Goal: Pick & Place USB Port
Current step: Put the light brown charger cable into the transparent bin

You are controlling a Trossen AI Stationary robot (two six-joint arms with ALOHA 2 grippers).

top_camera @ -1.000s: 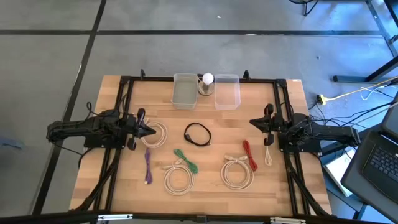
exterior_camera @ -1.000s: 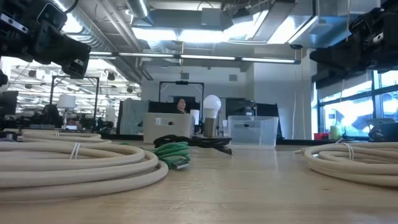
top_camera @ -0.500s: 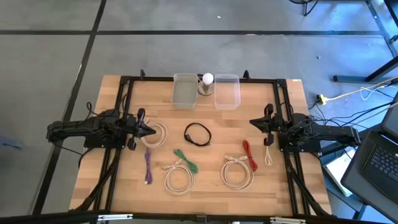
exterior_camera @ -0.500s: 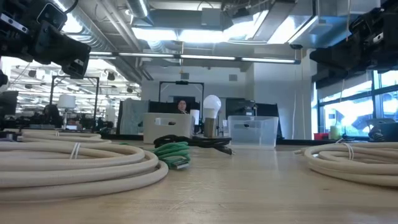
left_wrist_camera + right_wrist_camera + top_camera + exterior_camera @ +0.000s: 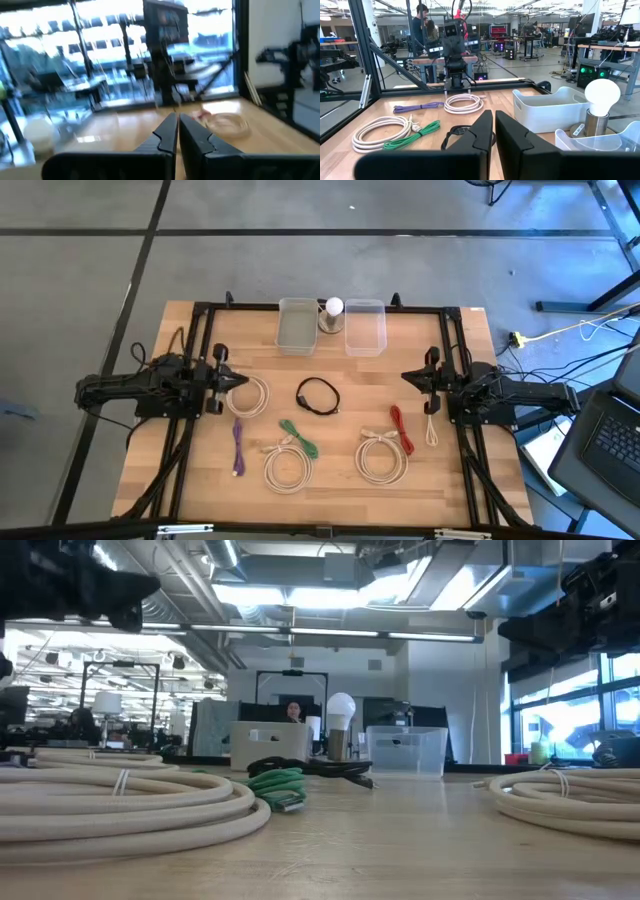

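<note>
We see the left gripper (image 5: 228, 379) at the left side of the wooden table (image 5: 200, 480), its two fingers pressed together on nothing, with a white cable coil (image 5: 250, 394) lying just in front of its tips. The right gripper (image 5: 408, 376) waits at the opposite side, fingers likewise together and empty, a red cable (image 5: 401, 428) just beside it and the black cable (image 5: 318, 396) between the two grippers. Past both grippers, at the far edge, a grey-white bin and a clear one (image 5: 297, 325) flank a light bulb (image 5: 333, 307).
</note>
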